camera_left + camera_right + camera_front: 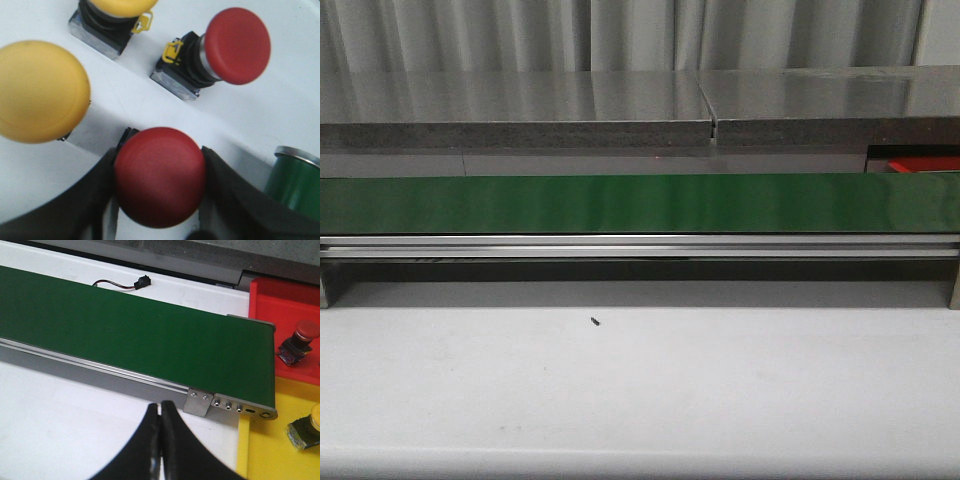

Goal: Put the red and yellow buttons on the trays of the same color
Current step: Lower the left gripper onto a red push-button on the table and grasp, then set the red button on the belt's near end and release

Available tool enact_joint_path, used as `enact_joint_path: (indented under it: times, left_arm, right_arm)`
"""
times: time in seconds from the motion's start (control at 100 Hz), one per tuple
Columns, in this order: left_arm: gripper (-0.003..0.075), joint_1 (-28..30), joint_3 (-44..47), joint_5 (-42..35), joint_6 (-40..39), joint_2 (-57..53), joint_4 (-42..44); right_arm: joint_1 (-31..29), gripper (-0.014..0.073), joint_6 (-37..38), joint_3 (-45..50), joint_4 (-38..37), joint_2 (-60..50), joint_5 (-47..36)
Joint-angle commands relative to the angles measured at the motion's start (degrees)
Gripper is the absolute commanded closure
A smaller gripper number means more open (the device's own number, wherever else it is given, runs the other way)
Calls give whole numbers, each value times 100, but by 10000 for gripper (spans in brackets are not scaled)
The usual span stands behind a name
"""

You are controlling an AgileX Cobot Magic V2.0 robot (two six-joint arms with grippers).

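With our left gripper (160, 200) closed around a red button (161, 176), we next need to lift it onto the belt (135, 335); our right gripper (161, 440) is pinched shut, empty.

Industrial test or lab workstation. A green conveyor belt (640, 203) with aluminium side rails spans a white counter (640, 390). Behind the belt run grey metal panels (620, 105) and a curtain (620, 30). Beside the belt's end sit red (280, 310) and yellow sorting trays (265, 450).
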Motion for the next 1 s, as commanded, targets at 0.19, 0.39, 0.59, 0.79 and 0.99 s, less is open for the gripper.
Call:
enact_joint_path:
  times: [0.19, 0.39, 0.59, 0.79, 0.99]
  left_arm:
    - [739, -11, -347, 715, 133, -1344, -199]
    - [739, -302, -24, 952, 382, -1966, -199]
    - [739, -774, 529, 828, 582, -2261, -186]
    - [739, -1120, 994, 279, 702, -2251, -115]
    - [739, -1247, 1463, -104, 702, -2239, 20]
  right_arm:
    - [2, 710, -41, -152, 64, -21, -292]
    - [2, 710, -41, -152, 64, -21, -292]
    - [2, 710, -41, -152, 64, -21, -292]
    - [2, 710, -41, -152, 64, -21, -292]
    - [2, 710, -41, -152, 64, -21, -292]
